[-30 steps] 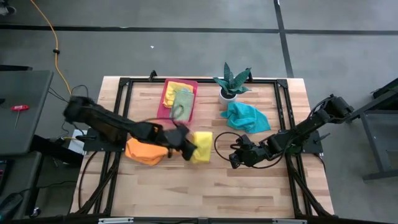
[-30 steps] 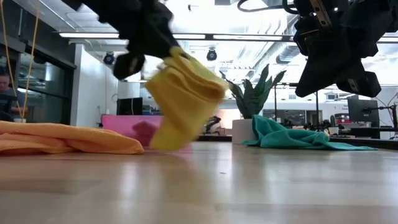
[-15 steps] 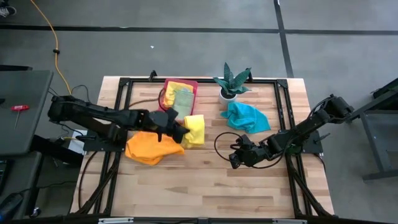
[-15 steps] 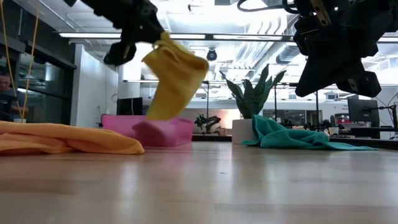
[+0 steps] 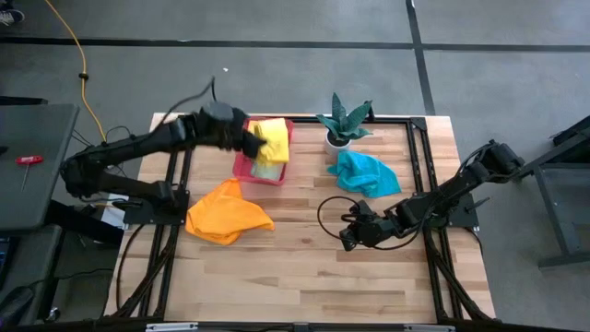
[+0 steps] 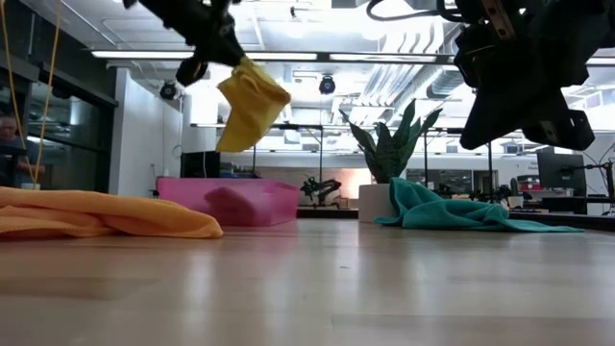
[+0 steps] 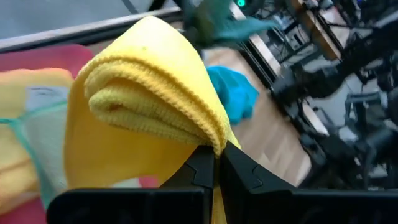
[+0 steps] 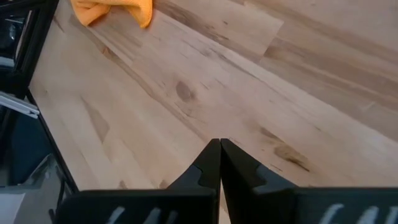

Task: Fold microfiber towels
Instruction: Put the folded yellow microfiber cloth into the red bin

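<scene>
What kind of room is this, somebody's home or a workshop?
Most likely a robotics lab or workshop, not a home. A wooden table in a black metal frame stands on a bare grey floor marked with dark lines. The low view shows long ceiling strip lights and monitors behind.

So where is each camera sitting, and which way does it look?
High view: above the table, looking straight down; both arms show.
Low view: at tabletop height, looking level across; arms hang in from above.
Left wrist view: on the left arm, looking past the left gripper, shut on the folded yellow towel, over the pink tray.
Right wrist view: on the right arm, looking down past the shut right gripper.
Shared: the orange towel shows in high, low and right wrist views.
</scene>
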Controlling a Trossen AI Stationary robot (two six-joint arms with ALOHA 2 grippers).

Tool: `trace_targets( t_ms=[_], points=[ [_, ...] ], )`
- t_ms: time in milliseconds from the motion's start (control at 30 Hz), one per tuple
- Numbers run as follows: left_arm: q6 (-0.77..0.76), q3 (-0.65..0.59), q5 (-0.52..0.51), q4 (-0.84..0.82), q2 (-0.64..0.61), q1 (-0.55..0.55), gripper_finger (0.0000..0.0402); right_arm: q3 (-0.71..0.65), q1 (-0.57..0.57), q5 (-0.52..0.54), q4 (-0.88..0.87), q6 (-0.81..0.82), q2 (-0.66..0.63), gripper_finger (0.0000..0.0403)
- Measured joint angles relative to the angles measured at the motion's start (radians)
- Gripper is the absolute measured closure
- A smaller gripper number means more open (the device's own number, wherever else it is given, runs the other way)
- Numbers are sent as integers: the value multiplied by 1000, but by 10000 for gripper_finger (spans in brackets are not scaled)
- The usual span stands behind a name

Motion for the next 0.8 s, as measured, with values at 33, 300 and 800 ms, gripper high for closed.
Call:
trace_targets(
  t_ms=[33, 300, 800],
  points=[
    [11, 1, 37, -1, 8, 46, 401, 0, 0, -2, 0, 6, 0, 403],
    [70, 2, 324, 3, 114, 340, 401, 0, 0, -2, 0, 53, 0, 403],
    [202, 2, 400, 71, 459, 472, 401, 0, 0, 19, 5, 181, 0, 403]
  ],
)
